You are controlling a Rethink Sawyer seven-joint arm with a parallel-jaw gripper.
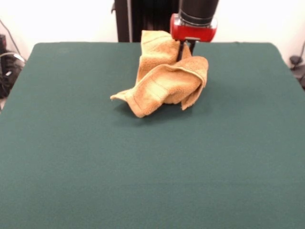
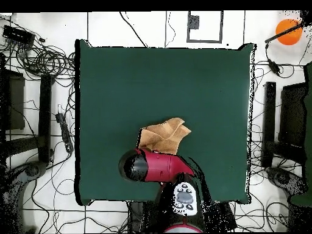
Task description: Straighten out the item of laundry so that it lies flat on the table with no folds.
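Mustard towel (image 1: 164, 81): bunched and folded, partly lifted off the green table (image 1: 143, 167).
Hand (image 1: 187, 50): down in the towel's top; open or shut can't be told.

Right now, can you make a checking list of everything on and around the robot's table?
Surface: the green table is bare apart from the towel.
Job's things: the golden-orange towel is crumpled and twisted, partly lifted off the table, not flat.
Clutter: nothing seen on the table.
Tool: the tool comes down from the red and black arm into the top of the towel; whether it is open or shut cannot be told, as cloth hides its tips.
Cables: many cables lie on the floor around the table, none on it.
Surroundings: an orange ball-like thing near one corner; dark equipment beside the table.
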